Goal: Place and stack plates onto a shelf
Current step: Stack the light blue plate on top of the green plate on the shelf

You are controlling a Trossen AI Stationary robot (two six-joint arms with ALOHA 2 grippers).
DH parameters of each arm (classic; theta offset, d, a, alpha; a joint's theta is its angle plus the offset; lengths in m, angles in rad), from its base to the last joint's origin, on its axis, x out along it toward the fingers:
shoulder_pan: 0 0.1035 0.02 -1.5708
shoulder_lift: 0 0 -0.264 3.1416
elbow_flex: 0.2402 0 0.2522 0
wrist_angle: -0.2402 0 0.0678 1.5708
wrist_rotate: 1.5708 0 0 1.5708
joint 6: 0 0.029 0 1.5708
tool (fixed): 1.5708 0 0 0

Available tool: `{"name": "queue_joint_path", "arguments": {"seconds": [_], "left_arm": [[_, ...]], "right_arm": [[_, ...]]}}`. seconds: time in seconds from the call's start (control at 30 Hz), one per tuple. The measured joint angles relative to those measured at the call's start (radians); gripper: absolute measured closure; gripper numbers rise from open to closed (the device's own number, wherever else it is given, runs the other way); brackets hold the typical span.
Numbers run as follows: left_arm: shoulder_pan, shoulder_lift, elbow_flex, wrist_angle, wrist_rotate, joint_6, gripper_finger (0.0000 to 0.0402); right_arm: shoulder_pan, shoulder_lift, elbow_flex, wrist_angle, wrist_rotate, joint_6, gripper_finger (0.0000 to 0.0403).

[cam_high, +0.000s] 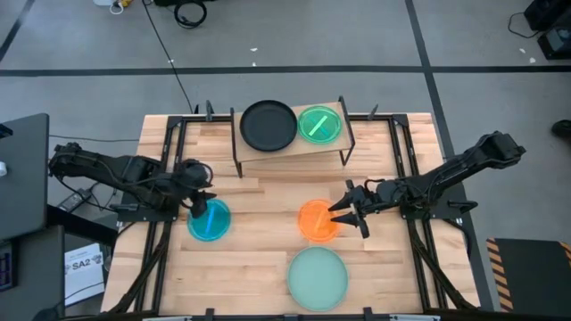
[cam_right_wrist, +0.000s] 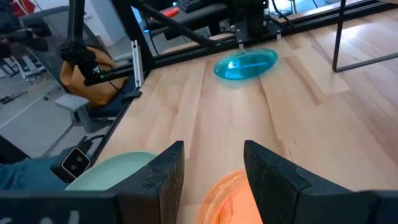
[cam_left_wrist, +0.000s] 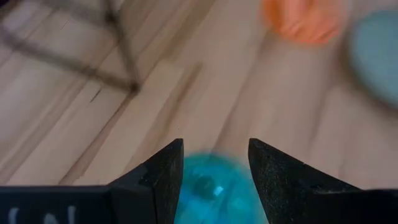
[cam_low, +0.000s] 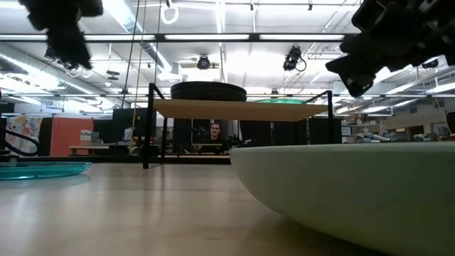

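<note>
The shelf (cam_high: 294,147) stands at the table's far middle and carries a black plate (cam_high: 268,125) and a green translucent plate (cam_high: 319,124). A blue translucent plate (cam_high: 211,221) lies flat on the table's left part. My left gripper (cam_high: 198,209) hovers open over its far-left rim, and the plate (cam_left_wrist: 211,186) shows between the fingers. An orange plate (cam_high: 315,220) lies flat right of centre. My right gripper (cam_high: 343,214) is open above its right rim (cam_right_wrist: 230,196). A large mint plate (cam_high: 318,277) rests at the near edge. In the low view both grippers hang well above the tabletop.
Black frame rails (cam_high: 169,178) run along both sides of the slatted tabletop (cam_high: 259,259). Bare wood lies between the shelf legs and the plates. In the low view the mint plate (cam_low: 355,192) fills the near right. A person (cam_low: 215,131) sits in the room behind the shelf.
</note>
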Motion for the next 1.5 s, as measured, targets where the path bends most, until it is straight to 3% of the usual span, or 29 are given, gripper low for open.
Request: {"name": "queue_joint_path", "arguments": {"seconds": [0.3,0.93,1.17,1.5], "left_arm": [[0.002,0.0,0.0,-0.277,-0.004,-0.168,0.0214],[0.017,0.045,-0.001,-0.284,-0.031,-0.172,0.0214],[0.15,0.106,-0.001,-0.273,0.047,-0.044,0.0214],[0.385,0.219,-0.001,-0.179,0.201,0.284,0.0214]], "right_arm": [[0.0,0.011,-0.065,0.079,0.051,0.002,0.023],[0.0,0.011,-0.066,0.082,0.051,-0.008,0.023],[0.0,0.011,-0.066,0.082,0.05,-0.008,0.023],[0.0,0.01,-0.066,0.082,0.048,-0.008,0.023]]}}
